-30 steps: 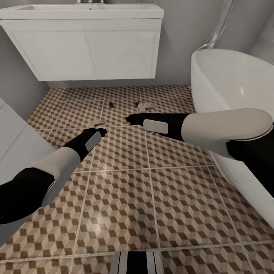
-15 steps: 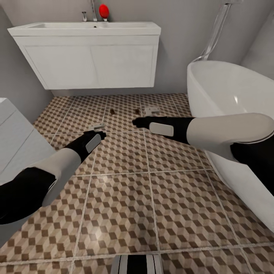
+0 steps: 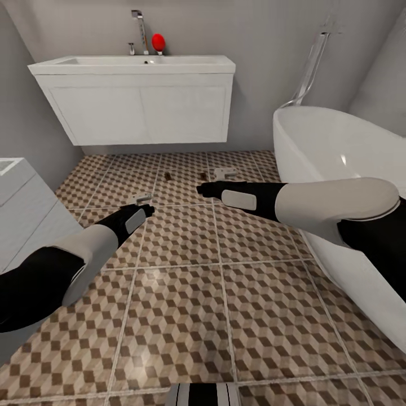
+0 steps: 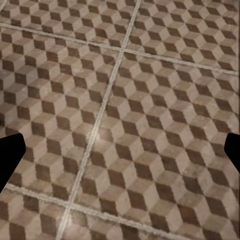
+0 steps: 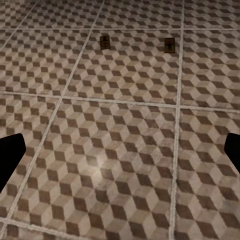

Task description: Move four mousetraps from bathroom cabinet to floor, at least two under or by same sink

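— Brown-and-beige cube tiles everywhere on the bathroom floor (image 3: 186,293). Where are the mousetraps (image 5: 105,42)?

— Two small ones lie on the tiles just in front of the white sink (image 3: 135,65), side by side, a little apart.

— And the arms?

— Both reach low over the floor. Left gripper (image 4: 120,150): jaws spread wide, holding nothing. Right gripper (image 5: 120,152): same, released, tiles bare between the tips. Bathtub (image 3: 338,169) on the right.

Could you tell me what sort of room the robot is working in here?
Almost certainly a bathroom: a white wall-hung sink with a chrome tap, an oval white bathtub beside it, and a cube-patterned tiled floor.
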